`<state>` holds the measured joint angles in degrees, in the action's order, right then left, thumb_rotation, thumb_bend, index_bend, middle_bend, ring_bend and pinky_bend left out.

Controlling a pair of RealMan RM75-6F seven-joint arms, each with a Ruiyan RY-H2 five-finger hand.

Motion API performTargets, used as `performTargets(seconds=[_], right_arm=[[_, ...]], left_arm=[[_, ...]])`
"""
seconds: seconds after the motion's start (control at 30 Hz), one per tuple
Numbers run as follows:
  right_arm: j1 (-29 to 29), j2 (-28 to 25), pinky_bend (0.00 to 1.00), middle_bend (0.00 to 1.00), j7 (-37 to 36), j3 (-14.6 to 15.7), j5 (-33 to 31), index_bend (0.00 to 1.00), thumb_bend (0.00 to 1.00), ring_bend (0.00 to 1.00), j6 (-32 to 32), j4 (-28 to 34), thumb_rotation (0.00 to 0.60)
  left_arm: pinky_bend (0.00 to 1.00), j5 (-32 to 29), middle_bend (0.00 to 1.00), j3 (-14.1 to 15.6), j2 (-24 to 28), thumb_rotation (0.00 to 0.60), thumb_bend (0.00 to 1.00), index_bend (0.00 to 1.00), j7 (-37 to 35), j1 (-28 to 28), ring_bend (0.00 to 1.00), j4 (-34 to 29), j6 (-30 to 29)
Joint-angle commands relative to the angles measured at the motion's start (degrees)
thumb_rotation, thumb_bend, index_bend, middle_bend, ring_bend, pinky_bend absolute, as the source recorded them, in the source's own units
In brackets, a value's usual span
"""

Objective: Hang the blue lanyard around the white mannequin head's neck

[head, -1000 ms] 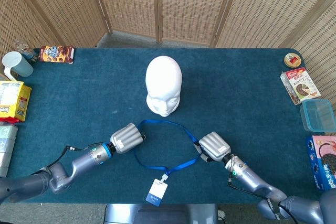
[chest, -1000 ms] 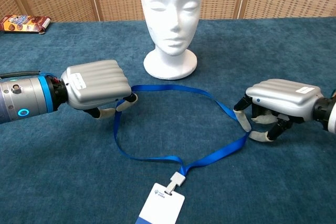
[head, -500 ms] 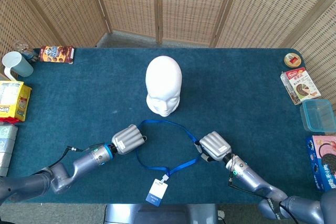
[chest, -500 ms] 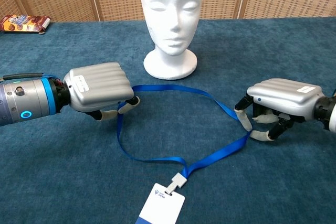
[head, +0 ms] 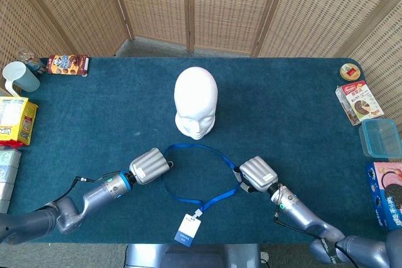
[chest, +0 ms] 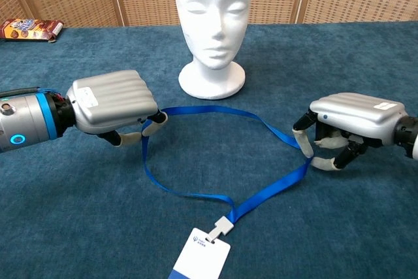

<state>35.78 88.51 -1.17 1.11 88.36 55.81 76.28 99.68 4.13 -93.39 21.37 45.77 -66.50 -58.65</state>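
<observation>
Both hands pinch the blue lanyard [chest: 215,112] on the counter before the mannequin head [chest: 212,24] — left hand [chest: 114,106], right hand [chest: 349,125] | lift evenly — keep loop wide.

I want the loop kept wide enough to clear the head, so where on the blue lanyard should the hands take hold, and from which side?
Probably the two outer bends of the blue lanyard, each from its own side: left hand and right hand are there. The white mannequin head stands upright beyond; the badge lies nearest.
</observation>
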Motion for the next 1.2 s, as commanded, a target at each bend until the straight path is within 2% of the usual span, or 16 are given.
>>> performTargets(seconds=[0.03, 0.5, 1.2], right_arm=[[-0.2, -0.7, 1.00, 1.00, -0.8, -0.4, -0.1, 0.73, 0.45, 1.00, 0.5, 1.3, 0.600], [-0.8, -6.7, 1.00, 1.00, -4.2, -2.5, 0.1, 0.74, 0.46, 1.00, 4.2, 11.2, 0.600], [-0.4, -17.8, 1.00, 1.00, -13.7, -8.1, -1.8, 0.75, 0.46, 1.00, 6.3, 24.4, 0.600]], left_arm=[[0.90, 0.2, 0.95, 0.1, 1.0, 0.600, 0.51, 0.64, -1.0, -0.8, 0.92, -0.8, -1.7], [0.90, -0.2, 0.96, -1.0, 6.2, 0.600, 0.52, 0.64, -3.8, -3.5, 0.93, -6.8, -7.7], [0.90, -0.6, 0.96, -6.7, 14.7, 0.600, 0.52, 0.64, -4.6, -3.8, 0.93, -21.4, -12.6]])
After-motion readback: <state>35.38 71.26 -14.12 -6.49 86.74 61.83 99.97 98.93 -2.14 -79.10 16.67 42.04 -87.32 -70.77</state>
